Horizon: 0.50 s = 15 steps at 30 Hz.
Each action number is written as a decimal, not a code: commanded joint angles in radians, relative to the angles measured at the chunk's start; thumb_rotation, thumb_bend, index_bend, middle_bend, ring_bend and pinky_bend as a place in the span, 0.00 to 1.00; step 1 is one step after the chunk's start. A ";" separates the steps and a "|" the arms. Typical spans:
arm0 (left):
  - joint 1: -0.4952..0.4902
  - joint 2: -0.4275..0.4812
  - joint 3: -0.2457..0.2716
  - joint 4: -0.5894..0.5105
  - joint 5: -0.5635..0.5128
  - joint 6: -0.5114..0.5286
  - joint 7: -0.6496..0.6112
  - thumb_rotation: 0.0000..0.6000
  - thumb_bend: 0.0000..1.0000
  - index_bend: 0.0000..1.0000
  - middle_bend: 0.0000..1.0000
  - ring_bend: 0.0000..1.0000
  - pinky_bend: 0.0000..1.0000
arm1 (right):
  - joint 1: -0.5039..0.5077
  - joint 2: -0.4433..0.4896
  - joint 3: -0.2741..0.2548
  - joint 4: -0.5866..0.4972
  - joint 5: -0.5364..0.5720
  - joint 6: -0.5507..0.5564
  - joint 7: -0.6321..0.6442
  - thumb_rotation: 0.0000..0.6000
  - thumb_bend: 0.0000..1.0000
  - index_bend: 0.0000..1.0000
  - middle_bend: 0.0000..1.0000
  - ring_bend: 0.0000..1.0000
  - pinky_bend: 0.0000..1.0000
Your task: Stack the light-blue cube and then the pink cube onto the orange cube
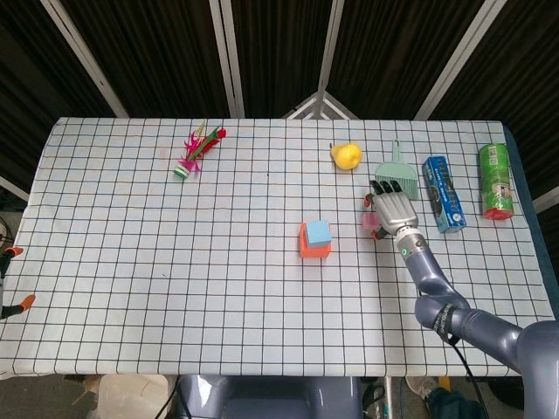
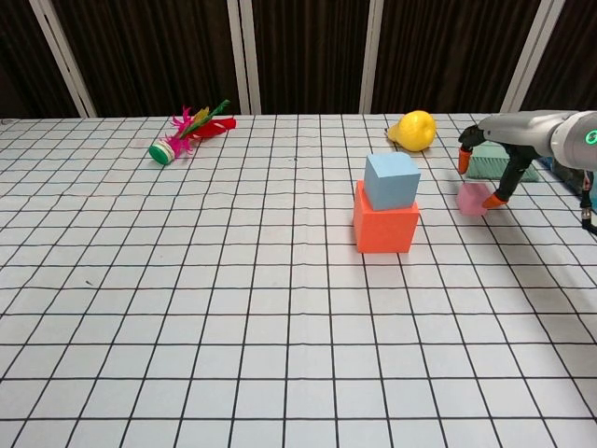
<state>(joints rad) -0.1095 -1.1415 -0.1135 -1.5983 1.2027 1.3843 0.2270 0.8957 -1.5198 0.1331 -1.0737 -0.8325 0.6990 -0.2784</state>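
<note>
Tablecloth (image 1: 175,262) — white, black-gridded — dark slatted backdrop (image 2: 308,51).

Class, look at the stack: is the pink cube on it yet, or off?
Off. The pink cube sits on the table beside the right hand; only the light-blue cube tops the orange cube.

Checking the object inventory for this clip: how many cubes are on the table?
3. The orange cube sits mid-table with the light-blue cube stacked on it; the pink cube lies to their right, at the right hand. None appears hidden.
</note>
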 commanded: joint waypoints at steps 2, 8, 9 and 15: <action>-0.002 -0.002 -0.001 0.003 -0.006 -0.004 0.005 1.00 0.21 0.21 0.01 0.00 0.02 | -0.001 -0.017 0.009 0.032 -0.008 -0.017 0.013 1.00 0.26 0.37 0.07 0.07 0.00; -0.004 -0.005 0.001 0.003 -0.009 -0.008 0.014 1.00 0.21 0.21 0.01 0.00 0.02 | -0.008 -0.030 0.017 0.056 -0.028 -0.025 0.032 1.00 0.34 0.39 0.07 0.07 0.00; -0.004 -0.005 0.002 0.003 -0.009 -0.007 0.015 1.00 0.21 0.21 0.01 0.00 0.02 | -0.010 -0.032 0.019 0.060 -0.034 -0.025 0.037 1.00 0.37 0.40 0.07 0.07 0.00; -0.005 -0.007 0.003 0.002 -0.011 -0.007 0.020 1.00 0.21 0.21 0.01 0.00 0.02 | -0.014 -0.043 0.024 0.079 -0.062 -0.031 0.053 1.00 0.43 0.40 0.07 0.07 0.00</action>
<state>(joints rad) -0.1146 -1.1484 -0.1105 -1.5963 1.1915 1.3770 0.2468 0.8820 -1.5613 0.1560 -0.9958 -0.8927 0.6690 -0.2269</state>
